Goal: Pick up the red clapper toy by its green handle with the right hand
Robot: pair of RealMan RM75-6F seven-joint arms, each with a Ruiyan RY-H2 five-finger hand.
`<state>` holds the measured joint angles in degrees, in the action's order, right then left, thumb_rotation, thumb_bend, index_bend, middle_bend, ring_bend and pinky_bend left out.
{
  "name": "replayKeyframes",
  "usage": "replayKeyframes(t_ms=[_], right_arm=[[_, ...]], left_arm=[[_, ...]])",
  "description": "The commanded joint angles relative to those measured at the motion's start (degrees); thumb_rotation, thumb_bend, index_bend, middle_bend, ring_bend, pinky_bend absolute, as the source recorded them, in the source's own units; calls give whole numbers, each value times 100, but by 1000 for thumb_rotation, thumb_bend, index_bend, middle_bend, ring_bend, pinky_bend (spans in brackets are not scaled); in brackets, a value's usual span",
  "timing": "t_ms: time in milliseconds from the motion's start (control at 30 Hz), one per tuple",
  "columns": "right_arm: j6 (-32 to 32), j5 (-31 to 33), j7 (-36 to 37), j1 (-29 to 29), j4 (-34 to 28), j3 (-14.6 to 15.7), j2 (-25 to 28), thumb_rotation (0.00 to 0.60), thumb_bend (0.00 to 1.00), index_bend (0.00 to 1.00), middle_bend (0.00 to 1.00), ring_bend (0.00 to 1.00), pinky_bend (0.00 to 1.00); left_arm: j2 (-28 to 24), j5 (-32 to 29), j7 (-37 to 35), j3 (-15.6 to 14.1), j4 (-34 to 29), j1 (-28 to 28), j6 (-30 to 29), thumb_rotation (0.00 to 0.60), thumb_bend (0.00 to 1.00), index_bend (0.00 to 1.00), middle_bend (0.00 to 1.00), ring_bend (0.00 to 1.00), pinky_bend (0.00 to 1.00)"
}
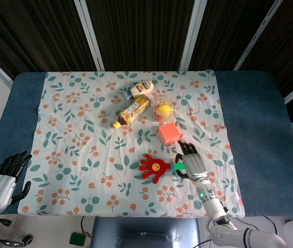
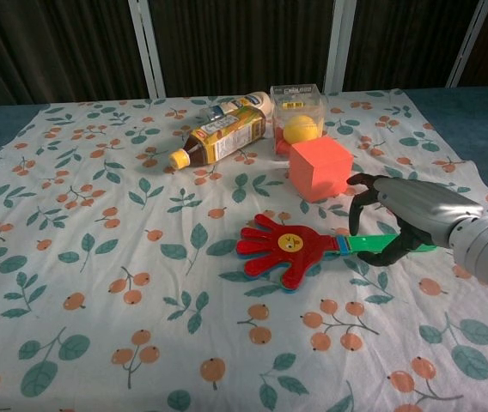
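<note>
The table (image 1: 249, 129) carries a leaf-print cloth (image 2: 98, 257), and near its front edge lies the red clapper toy (image 2: 283, 249), flat, palm end pointing left so its green handle (image 2: 373, 245) reaches toward the right hand (image 2: 399, 219). That hand arches over the handle with fingers curled around it (whether it truly grips yet, I cannot tell), while the left hand (image 1: 4, 178) rests unclenched and empty at the table's near-left corner, well apart.

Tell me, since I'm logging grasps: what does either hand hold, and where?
The right hand curls round the clapper toy at its green handle; the left hand holds nothing.
</note>
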<state>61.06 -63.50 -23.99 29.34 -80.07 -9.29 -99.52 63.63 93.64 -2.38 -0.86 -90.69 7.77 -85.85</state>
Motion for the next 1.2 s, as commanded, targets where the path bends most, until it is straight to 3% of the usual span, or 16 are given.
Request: replayKeyframes(t_ms=[33,167,200,267,367,633,933,1100,1200], right_arm=[[95,-138,190,-22,21,-7,-16,600,439,779,288,110,96],[200,-329,441,-48,67,-1,-40,600,472,816,423,315,398],[209,-344,467,-51,71,-2,-43,600,474,819,436,331,421],[296,-472,603,-62,96,-7,-63,600,483,852,572,523,637],[525,-835,1014,-105,192,26,-137,600,493,890,675,695,795],[687,-1168,1602,-138,367,36,-226,600,500,924,758,780,869],[992,-1587,2514,-225,539,49,-298,600,500,925,781,812,900],[2180,-2734,5526,-448,428,168,-316,600,500,925,781,812,897],[3034,-3111,6628,-628,679,147,-449,600,500,920,781,812,894]], left_arm=[[1,2,0,-3,1,-2,1,600,468,0,0,0,95],[-4,3,-6,1,-1,-1,-2,600,468,0,0,0,95],[-4,3,-6,1,-1,-1,-3,600,468,0,0,0,95],[-5,5,-6,2,-1,-3,-8,600,468,0,0,0,95],[-6,14,-6,-5,-4,-4,-5,600,468,0,0,0,95],[-15,7,-21,3,-7,8,12,600,468,0,0,0,95],[-6,-38,-13,36,-4,36,50,600,469,0,0,0,95],[-1,-51,3,39,-10,42,68,600,468,0,0,0,95],[3,-67,25,39,-15,49,91,600,467,0,0,0,95]])
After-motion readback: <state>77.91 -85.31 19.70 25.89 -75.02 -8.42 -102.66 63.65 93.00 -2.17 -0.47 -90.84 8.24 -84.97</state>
